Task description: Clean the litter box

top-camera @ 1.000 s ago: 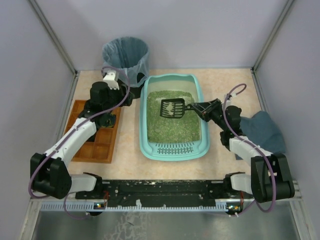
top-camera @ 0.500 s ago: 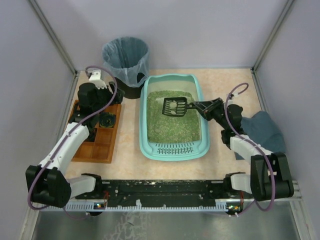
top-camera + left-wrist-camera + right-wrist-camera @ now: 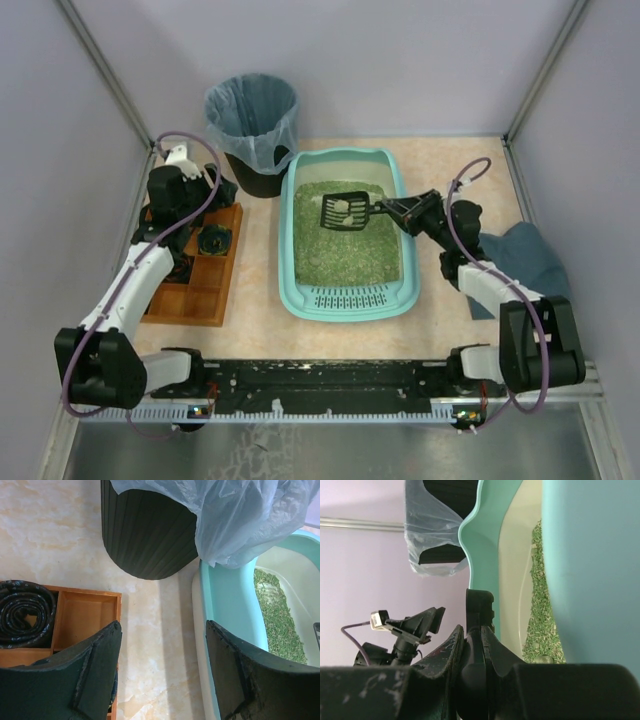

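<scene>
The teal litter box (image 3: pixel 404 240) sits mid-table, grate lip toward me, with greenish litter (image 3: pixel 345 255) inside. My right gripper (image 3: pixel 400 211) is shut on the handle of a black slotted scoop (image 3: pixel 345 211), held over the far half of the box with pale clumps on it. In the right wrist view the scoop handle (image 3: pixel 479 630) sits clamped between my fingers beside the box wall (image 3: pixel 590 565). My left gripper (image 3: pixel 205 190) is open and empty, over the far end of the wooden tray, left of the box. The left wrist view shows the box rim (image 3: pixel 227 605) beside bare table.
A black bin with a blue-grey bag (image 3: pixel 252 115) stands at the back, left of the box; it also shows in the left wrist view (image 3: pixel 150 530). A brown wooden compartment tray (image 3: pixel 200 285) holds a dark rolled item (image 3: pixel 22 612). A blue-grey cloth (image 3: pixel 525 260) lies at right.
My left arm has drawn back to the left, away from the box, over the wooden tray. The scoop has stayed almost in place with its load.
</scene>
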